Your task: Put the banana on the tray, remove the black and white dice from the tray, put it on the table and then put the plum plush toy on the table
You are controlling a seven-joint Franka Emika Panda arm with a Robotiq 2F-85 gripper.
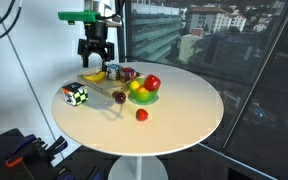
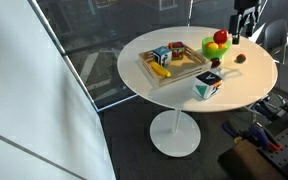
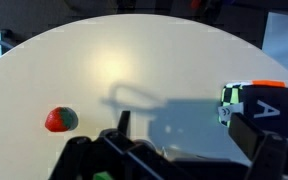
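Gripper (image 1: pixel 95 59) wide open, empty, raised above table (image 2: pixel 154 92). Banana (image 2: pixel 160 70) on tray (image 2: pixel 187 68); black and white dice (image 2: pixel 207 86) near table's edge, plum plush toy (image 2: pixel 240 59) on table. We judge all steps done; next: retreat clear.

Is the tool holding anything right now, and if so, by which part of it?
Nothing is held. The tool hangs open above the table, with only empty space between its jaws.
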